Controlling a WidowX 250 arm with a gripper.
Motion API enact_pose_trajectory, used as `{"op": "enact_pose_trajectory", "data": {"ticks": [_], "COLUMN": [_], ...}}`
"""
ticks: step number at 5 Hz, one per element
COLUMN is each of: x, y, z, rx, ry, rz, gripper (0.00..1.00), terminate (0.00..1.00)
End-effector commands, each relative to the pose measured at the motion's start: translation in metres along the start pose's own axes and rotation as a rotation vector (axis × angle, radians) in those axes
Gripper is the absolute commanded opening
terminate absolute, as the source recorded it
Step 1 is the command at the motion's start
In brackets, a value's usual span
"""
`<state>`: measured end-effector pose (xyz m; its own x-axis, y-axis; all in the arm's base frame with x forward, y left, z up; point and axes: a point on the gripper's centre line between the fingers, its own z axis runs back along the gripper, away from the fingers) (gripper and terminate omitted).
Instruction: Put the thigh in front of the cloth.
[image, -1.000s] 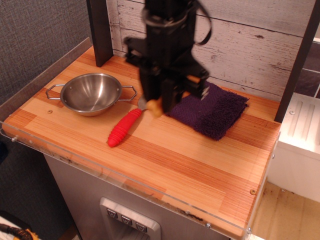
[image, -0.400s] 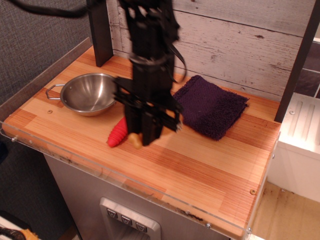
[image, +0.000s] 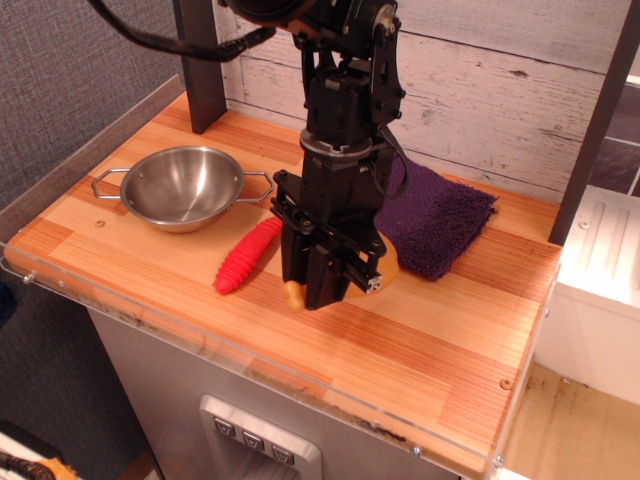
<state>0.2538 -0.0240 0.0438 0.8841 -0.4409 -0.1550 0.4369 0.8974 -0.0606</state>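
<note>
- Here the tool (image: 318, 292) is low over the counter (image: 420, 340), near the front edge of the cloth (image: 440, 222).
- The tool is clamped on the thigh (image: 293, 294); only small orange parts show beside its fingers.
- The cloth lies flat, partly hidden by the arm.
- The red spoon (image: 248, 255) and the bowl (image: 185, 187) are left of the cloth.

A lab mock-up of a kitchen, by the look of it. A small butcher-block counter (image: 420, 330) edged with clear plastic sits against a whitewashed plank backdrop (image: 480, 90), framed by dark posts (image: 200, 65). A steel bowl (image: 182, 187), a red-handled spoon (image: 247, 256) and a purple cloth (image: 440, 222) lie on it like props, and grey fabric panels (image: 70, 80) stand alongside.
</note>
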Motion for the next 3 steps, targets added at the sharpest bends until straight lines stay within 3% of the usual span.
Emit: {"op": "enact_pose_trajectory", "data": {"ticks": [1, 3], "x": [0.0037, 0.0014], "y": [-0.0047, -0.0054], "z": [0.0181, 0.0235], "rx": [0.044, 0.08], "ry": [-0.046, -0.047], "rz": [-0.019, -0.032], "gripper": [1.0, 1.0], "terminate": [0.0, 0.0]}}
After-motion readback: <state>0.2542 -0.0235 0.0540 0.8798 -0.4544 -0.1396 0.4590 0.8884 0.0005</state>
